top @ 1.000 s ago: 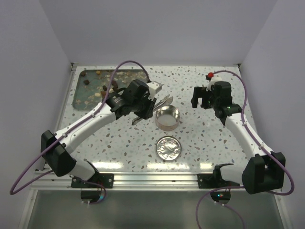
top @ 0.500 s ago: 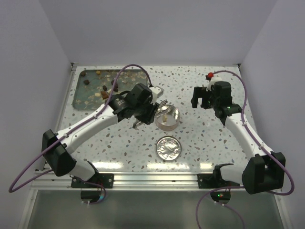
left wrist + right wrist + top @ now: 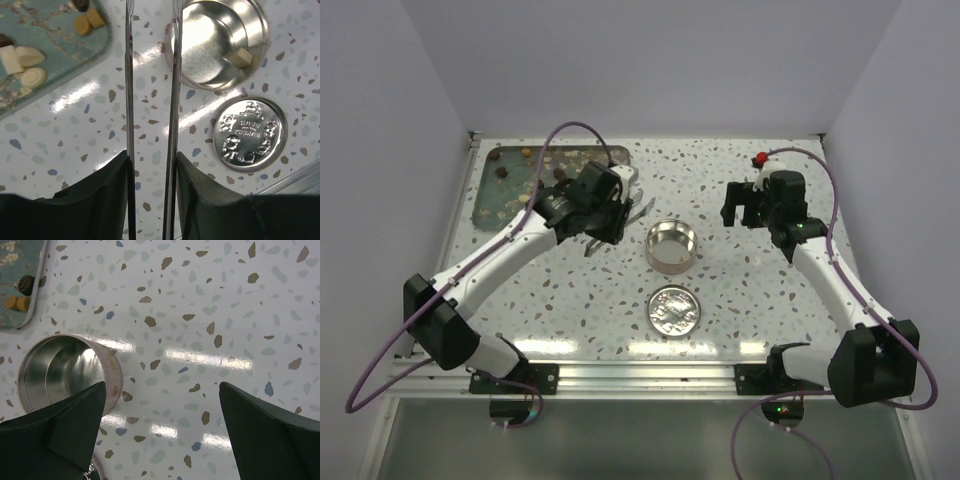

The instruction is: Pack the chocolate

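Note:
The chocolate lies as small pale, tan and dark lumps [image 3: 30, 56] on a teal tray [image 3: 492, 205] at the back left. One pale lump [image 3: 241, 57] rests inside the round metal tin [image 3: 671, 246]. My left gripper [image 3: 615, 215] is shut on a pair of thin metal tongs [image 3: 129, 75]. The tong blades stand apart with nothing between them, over bare table between tray and tin. My right gripper [image 3: 740, 210] hangs open and empty right of the tin [image 3: 65, 370].
The tin's embossed lid [image 3: 674, 309] lies flat in front of the tin, towards the arm bases. Printed blossoms and branches mark the tray [image 3: 55, 45]. White walls close in the speckled table on three sides.
My left arm has drawn the tongs back from over the tin towards the tray. The blades have spread, and a pale lump now lies in the tin. The right arm has not moved.

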Available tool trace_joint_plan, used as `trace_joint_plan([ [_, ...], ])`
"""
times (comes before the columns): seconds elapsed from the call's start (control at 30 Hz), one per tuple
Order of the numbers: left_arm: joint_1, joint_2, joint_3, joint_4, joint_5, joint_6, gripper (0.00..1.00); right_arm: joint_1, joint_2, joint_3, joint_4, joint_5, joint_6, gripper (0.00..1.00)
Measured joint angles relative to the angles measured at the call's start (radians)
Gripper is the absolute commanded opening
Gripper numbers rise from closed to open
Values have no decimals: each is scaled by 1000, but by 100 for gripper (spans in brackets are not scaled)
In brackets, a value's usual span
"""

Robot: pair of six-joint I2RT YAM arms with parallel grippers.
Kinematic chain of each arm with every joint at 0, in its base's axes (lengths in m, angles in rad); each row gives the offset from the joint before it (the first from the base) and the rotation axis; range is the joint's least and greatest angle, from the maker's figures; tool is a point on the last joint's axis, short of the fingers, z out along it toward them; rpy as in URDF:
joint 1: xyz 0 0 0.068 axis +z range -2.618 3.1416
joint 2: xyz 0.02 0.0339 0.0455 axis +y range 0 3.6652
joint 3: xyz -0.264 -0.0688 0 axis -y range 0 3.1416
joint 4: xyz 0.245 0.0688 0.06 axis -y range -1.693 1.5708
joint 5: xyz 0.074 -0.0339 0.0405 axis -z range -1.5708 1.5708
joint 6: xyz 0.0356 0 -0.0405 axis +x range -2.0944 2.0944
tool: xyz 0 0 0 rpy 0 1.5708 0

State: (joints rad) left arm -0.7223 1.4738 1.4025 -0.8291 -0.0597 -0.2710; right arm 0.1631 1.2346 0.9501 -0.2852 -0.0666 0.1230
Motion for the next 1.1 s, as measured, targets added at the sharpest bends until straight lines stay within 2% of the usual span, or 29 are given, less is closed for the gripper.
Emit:
trace_joint_plan([
  [0.2, 225, -31, -10, 3, -36, 1, 43, 0, 0, 0, 0, 0, 0, 98],
  [0.33, 372, -64, -98, 24, -51, 0, 43, 0, 0, 0, 0, -1, 0, 98],
  [0.43, 441, -62, -140, 20, -50, -7, 43, 0, -4, 0, 0, -1, 0, 98],
  [1.1, 539, -3, -232, 56, -48, -37, 42, 0, -18, -2, 1, -3, 0, 99],
])
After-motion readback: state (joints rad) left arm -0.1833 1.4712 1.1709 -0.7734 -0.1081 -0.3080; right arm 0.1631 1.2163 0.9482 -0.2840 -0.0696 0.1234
